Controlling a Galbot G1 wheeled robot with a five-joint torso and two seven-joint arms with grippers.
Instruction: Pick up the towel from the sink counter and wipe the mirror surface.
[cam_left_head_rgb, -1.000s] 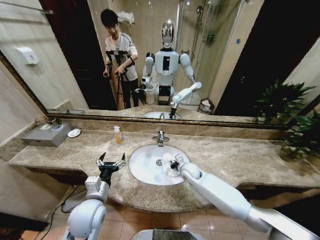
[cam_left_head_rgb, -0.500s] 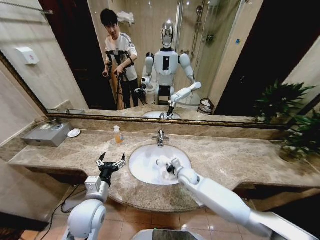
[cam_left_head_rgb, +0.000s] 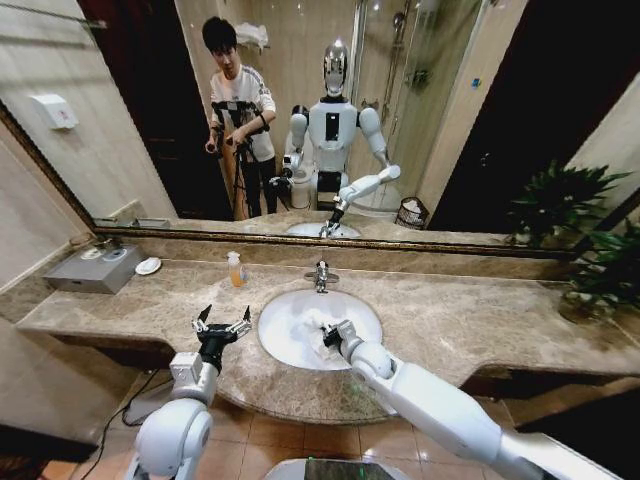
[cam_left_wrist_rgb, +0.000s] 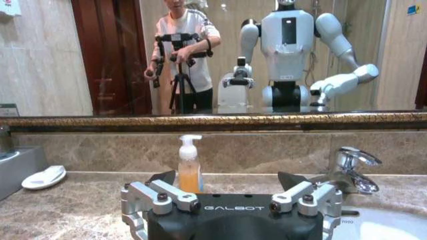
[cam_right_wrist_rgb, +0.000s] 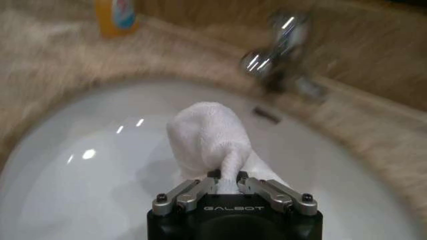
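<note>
Towel (cam_right_wrist_rgb: 203, 137): white terry, bunched into a soft hump, long axis running from right hand (cam_right_wrist_rgb: 227, 184) (clamped on one end) toward the chrome faucet (cam_right_wrist_rgb: 280, 42); inside white oval basin (cam_left_head_rgb: 285, 335). Left hand (cam_left_head_rgb: 221, 325): spread wide above table front edge.

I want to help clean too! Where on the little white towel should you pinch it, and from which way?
Probably pinch the bunched-up fold at the near edge of the towel, coming from above and the front of the basin. The cloth stands in a soft heap there, so a fold pokes up to grab. The right gripper is shut on just that spot. The left gripper waits open over the sink counter.
</note>
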